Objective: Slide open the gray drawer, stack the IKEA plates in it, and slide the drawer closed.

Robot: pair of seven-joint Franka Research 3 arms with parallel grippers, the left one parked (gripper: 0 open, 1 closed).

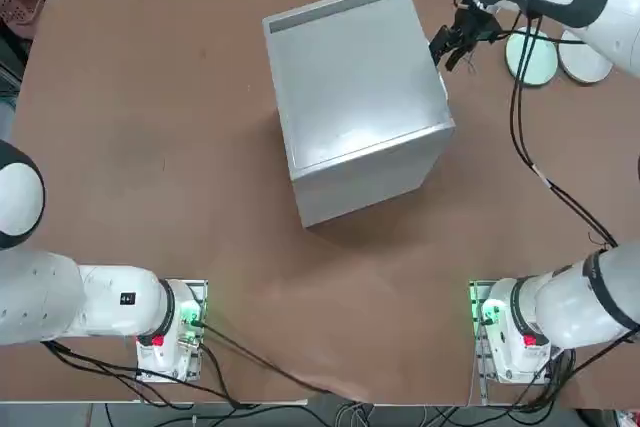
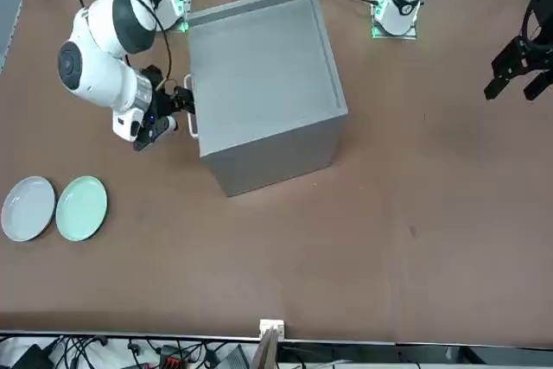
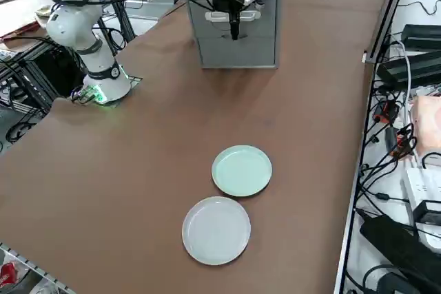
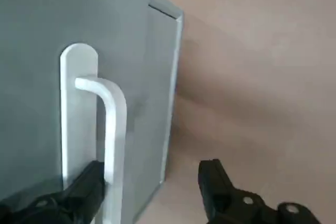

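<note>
The gray drawer [image 3: 210, 32] is closed, its front panel in line with the face of the matte-gray cabinet [image 1: 355, 77]. That face is turned toward the robot's right, and a white handle [image 4: 115, 129] stands out from it on a rounded backing plate [image 4: 79, 108]. The handle's bar bends out from the plate and runs along the panel.

The right gripper [image 4: 152, 182] is at this handle, its jaws wide apart. One fingertip [image 4: 92, 182] is right at the bar, though whether it touches cannot be told; the other [image 4: 212, 177] is well apart from the bar, over the brown table. Nothing is clamped between them. The right arm [image 2: 104, 49] reaches in from its base, with cables hanging along it.

The cabinet sits around the middle of the table [image 1: 160, 147], turned at an angle to the table's edges, with its smooth top bare.

Farther to the robot's right, beyond the gripper, the two plates lie flat on the table, side by side. The mint green plate [image 3: 242, 171] is the one nearer the cabinet; the white plate [image 3: 216, 231] lies just beside it, farther out. Both are round and shallow, with raised rims, and hold nothing. Seen from overhead, the right arm partly covers them; the front and right side views show them whole.

Past the table's far edge, black cables [image 3: 382, 170] and a white power strip [image 3: 422, 187] lie on a white surface.
</note>
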